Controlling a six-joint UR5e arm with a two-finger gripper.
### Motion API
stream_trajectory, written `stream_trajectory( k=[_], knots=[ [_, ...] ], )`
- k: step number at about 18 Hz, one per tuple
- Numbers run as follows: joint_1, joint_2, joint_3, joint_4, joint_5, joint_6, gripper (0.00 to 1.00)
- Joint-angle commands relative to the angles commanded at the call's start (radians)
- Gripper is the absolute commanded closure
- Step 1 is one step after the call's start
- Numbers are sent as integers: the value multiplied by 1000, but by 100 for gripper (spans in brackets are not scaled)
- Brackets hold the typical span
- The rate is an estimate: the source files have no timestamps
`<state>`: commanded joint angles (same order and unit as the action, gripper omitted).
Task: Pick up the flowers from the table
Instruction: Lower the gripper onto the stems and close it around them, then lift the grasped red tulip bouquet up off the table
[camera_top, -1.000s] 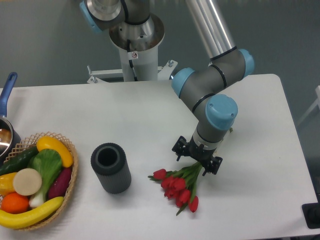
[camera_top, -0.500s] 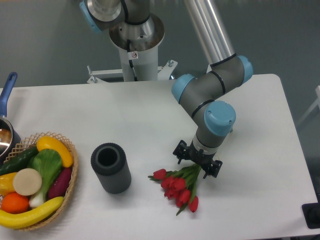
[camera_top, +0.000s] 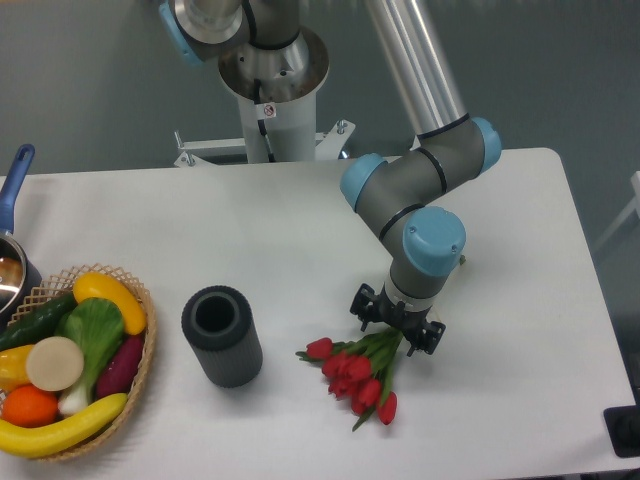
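Observation:
The flowers (camera_top: 355, 375), a bunch of small red tulips with green stems, lie on the white table (camera_top: 520, 300) at the front middle. Their heads point to the front left and their stems run up to the right under my gripper. My gripper (camera_top: 396, 330) hangs straight down over the stem end of the bunch. Its black body shows on both sides of the wrist, with the fingers spread apart. The jaws stand open, but I cannot tell whether they touch the stems.
A dark cylinder (camera_top: 221, 336) stands upright left of the flowers. A wicker basket (camera_top: 142, 352) of fruit and vegetables sits at the front left edge. A pot with a blue handle (camera_top: 14, 185) is at the far left. The robot base (camera_top: 270, 90) stands behind the table.
The wrist and gripper have shifted slightly left and lower over the stems. The flowers lie where they were.

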<state>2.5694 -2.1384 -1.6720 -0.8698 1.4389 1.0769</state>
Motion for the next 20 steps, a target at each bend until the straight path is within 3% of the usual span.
stream_trajectory(
  k=[8,13,20],
  knots=[
    [-6,21,-8,-3,-5,-3,64],
    [-6,28,-14,-5,-5,-2,75],
    [2,52,-17,-5,-15,-3,79]
  ],
)
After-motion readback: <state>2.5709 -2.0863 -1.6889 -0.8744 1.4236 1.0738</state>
